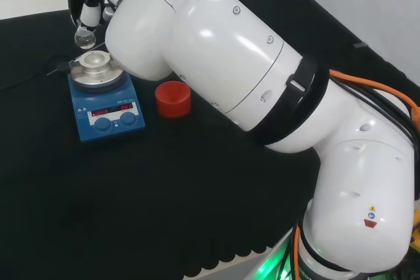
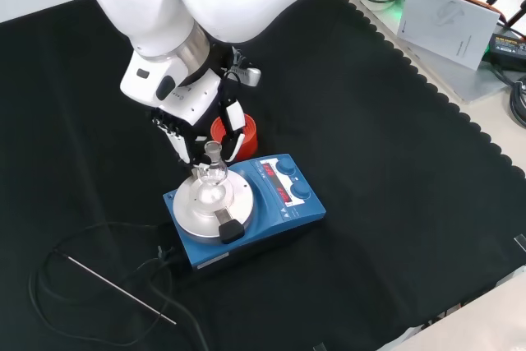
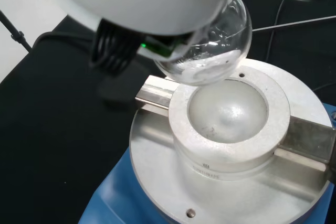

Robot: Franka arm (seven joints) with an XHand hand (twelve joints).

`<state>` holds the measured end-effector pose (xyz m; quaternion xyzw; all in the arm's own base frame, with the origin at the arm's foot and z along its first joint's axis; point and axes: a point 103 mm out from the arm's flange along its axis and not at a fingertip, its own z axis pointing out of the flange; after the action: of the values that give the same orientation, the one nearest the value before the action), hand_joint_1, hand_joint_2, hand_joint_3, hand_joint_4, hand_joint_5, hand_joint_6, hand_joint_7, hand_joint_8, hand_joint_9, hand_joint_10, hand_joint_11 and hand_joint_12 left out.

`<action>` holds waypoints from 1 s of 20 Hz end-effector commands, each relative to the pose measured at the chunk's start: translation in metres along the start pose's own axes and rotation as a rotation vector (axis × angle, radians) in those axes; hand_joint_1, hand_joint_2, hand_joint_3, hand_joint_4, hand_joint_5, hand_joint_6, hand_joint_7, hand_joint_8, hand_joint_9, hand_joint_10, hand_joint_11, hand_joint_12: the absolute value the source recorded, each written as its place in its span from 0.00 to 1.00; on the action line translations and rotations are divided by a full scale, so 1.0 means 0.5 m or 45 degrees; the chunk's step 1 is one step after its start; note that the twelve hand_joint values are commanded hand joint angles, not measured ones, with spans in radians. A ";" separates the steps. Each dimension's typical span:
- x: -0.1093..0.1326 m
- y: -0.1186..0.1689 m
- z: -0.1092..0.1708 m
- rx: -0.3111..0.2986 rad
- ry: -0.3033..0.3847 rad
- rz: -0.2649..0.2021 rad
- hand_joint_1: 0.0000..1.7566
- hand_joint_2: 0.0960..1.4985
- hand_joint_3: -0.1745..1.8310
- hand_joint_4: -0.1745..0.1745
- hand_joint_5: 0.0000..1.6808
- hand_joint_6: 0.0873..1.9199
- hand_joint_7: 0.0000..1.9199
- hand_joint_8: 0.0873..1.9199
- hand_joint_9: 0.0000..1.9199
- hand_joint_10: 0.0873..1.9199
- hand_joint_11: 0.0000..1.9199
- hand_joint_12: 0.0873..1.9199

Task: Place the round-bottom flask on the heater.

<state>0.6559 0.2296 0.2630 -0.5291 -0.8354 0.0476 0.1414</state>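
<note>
- I see the hand (image 2: 196, 117) with its fingers (image 2: 236, 117) curled round the neck of the flask (image 2: 210, 172).
- In the wrist view the flask's round bottom (image 3: 210, 45) hangs just above the hollow of the heater (image 3: 229, 109), not seated.
- A red ring stand (image 1: 173, 98) sits on the tabletop (image 2: 394, 154) just beside the heater.

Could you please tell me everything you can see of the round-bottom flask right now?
The round-bottom flask is clear glass, a ball-shaped bulb with a short narrow neck, and looks empty. It hangs upright, neck up, held at the neck by the hand. Its bulb hovers just above the bowl-shaped hollow of the silver block on the blue heater, slightly off centre in the wrist view and not yet seated.
</note>
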 end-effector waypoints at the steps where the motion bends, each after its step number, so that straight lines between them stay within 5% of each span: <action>1: -0.016 0.020 0.031 0.013 0.016 0.007 0.76 0.26 0.57 0.00 0.73 0.35 0.76 0.32 0.91 0.14 0.88 0.46; 20: -0.059 0.015 0.067 0.015 0.008 0.025 0.76 0.26 0.57 0.00 0.73 0.35 0.76 0.32 0.91 0.14 0.88 0.46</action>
<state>0.6660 0.2189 0.2291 -0.5313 -0.8325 0.0529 0.1476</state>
